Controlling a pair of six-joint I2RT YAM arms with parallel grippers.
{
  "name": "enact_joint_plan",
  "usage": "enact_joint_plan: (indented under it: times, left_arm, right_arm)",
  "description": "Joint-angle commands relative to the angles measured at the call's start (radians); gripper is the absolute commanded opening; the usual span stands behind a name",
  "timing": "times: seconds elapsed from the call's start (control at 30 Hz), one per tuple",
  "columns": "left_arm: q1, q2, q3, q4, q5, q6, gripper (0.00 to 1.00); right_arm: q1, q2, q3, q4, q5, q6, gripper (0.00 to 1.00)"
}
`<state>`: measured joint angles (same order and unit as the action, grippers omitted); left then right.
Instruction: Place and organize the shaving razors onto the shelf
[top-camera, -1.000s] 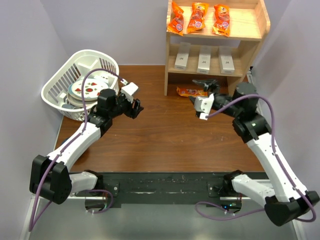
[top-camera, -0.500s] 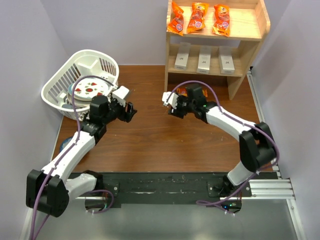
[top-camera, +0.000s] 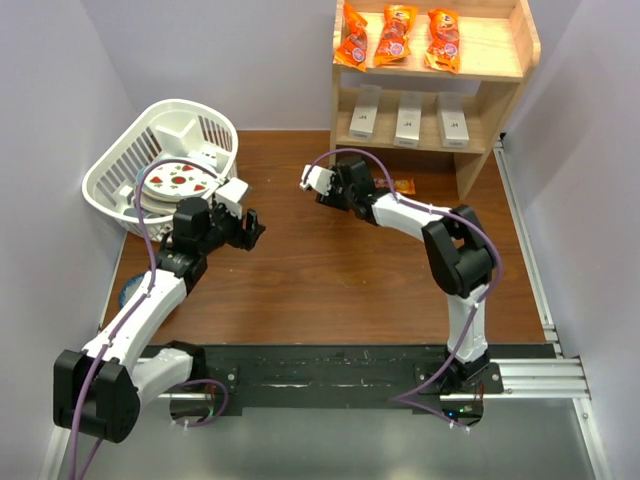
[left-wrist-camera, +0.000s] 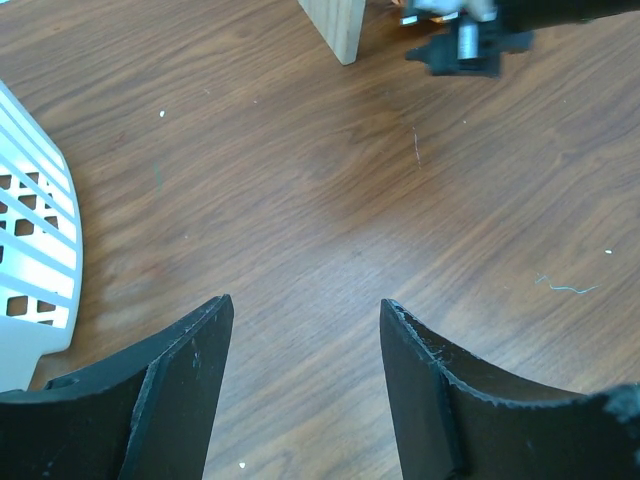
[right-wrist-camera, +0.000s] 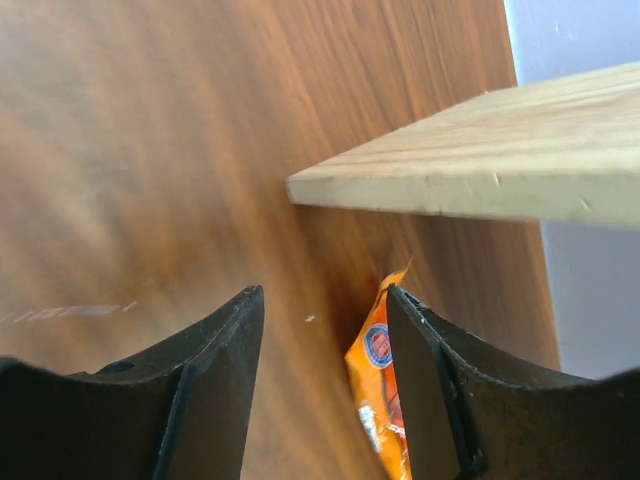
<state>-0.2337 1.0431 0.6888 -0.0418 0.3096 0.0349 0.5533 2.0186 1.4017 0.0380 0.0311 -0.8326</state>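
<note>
Dark brown wood-grain table (top-camera: 330, 280), pale lilac walls (top-camera: 230, 60) around it. At the far right corner you have the shelf (top-camera: 497, 95), light plain wood with solid side panels. Three flat cream boxes (dark lettering too small to read) stand in a row on its lower level, apart from one another. Three crinkly orange packets (top-camera: 396, 35) lie across the top level. A fourth packet (top-camera: 404, 185) lies on the table at the shelf's foot, partly hidden behind your right arm (top-camera: 455, 255).

Your right gripper (top-camera: 335, 193) hangs just beside the shelf's left panel, its black jaws parted around nothing. Its wrist view is blurred and cuts the fourth packet off. Your left gripper (top-camera: 246, 228) hangs near the white slatted basket (top-camera: 105, 182) at the far left corner, jaws likewise wide and bare. Round plates (top-camera: 176, 180) sit in the basket. A blue thing (top-camera: 130, 292) peeks out at the left edge; you cannot tell what it is.
</note>
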Motion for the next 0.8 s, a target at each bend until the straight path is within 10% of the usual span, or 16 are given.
enact_joint_plan:
  times: [0.0,0.37,0.77]
  left_arm:
    - [0.013,0.005,0.003,0.061,0.002,-0.02,0.66]
    - [0.019,0.047,0.014,0.091,0.006,-0.023,0.66]
    - [0.017,0.112,0.064,0.111,0.032,-0.027,0.66]
  right_arm:
    - [-0.001,0.078,0.117,-0.015,0.115,-0.048,0.54]
    - [-0.007,0.175,0.18,-0.11,0.279,-0.059,0.47]
    - [-0.016,0.121,0.109,-0.155,0.202,-0.083,0.03]
